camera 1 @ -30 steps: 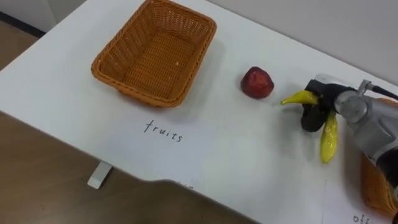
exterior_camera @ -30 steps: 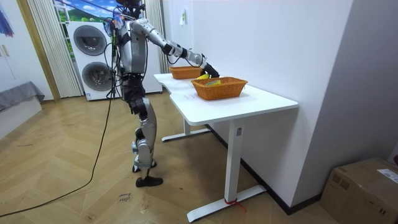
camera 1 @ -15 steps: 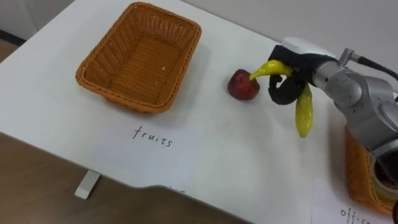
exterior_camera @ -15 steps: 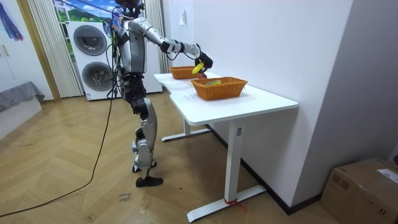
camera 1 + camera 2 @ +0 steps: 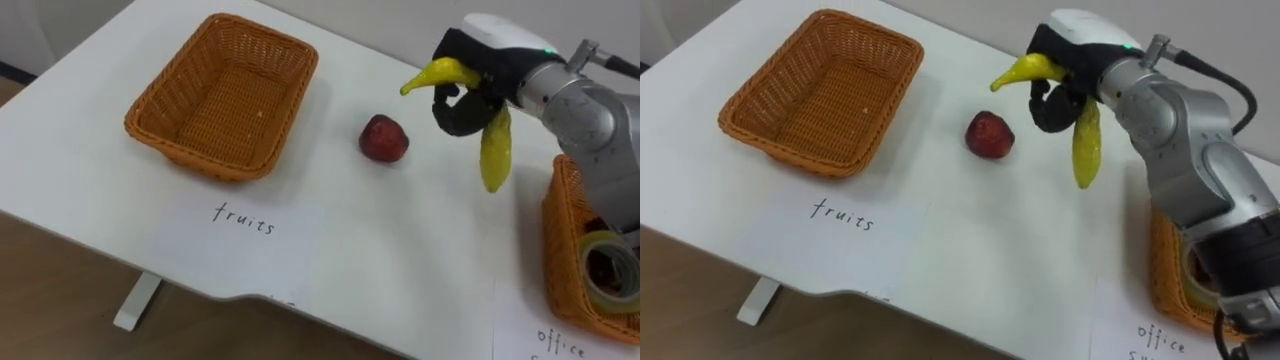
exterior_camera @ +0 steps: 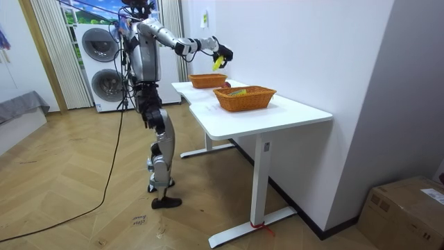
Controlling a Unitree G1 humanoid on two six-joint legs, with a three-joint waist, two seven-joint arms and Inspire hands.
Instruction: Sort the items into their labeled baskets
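Fingers, right hand, clutch one banana; one apple, two baskets.

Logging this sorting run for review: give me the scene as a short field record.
right robot hand: raised above the table, shut on the banana
banana: yellow, one end hanging down
apple: red, on the table between the baskets
fruits basket: no fruit inside, at left
office basket: at right, holds a tape roll
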